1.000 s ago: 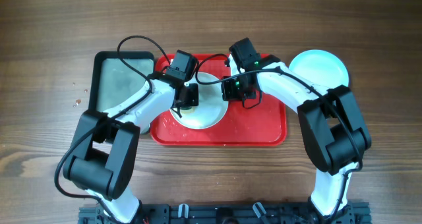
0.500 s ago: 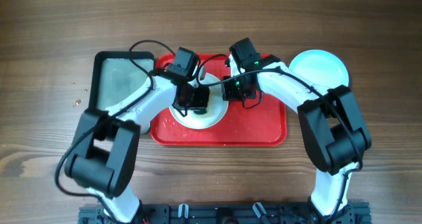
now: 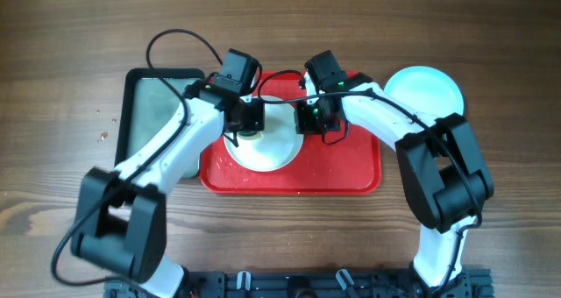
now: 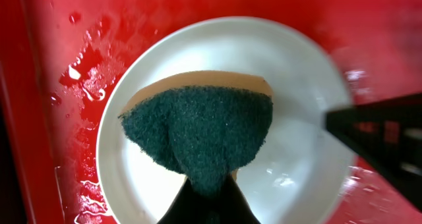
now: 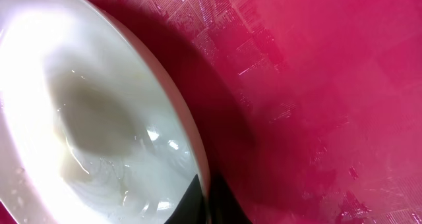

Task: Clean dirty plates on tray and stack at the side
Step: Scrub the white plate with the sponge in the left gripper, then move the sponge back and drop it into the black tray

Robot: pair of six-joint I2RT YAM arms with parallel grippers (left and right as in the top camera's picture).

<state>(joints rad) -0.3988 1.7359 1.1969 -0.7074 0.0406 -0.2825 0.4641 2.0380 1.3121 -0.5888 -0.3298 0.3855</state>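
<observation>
Red tray [image 3: 351, 171] holds 1 wet white plate [image 3: 270, 151].

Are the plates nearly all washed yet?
Done: a cyan plate sits beside the red tray. In hand: the left gripper holds the sponge above the white plate; the right gripper pinches its rim. Left: stacking it.

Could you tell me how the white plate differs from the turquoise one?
The white plate lies on the red tray, the turquoise plate on the table beside it. The white plate has a sponge over it and looks wet; the turquoise plate is bare. Both are round and shallow.
</observation>
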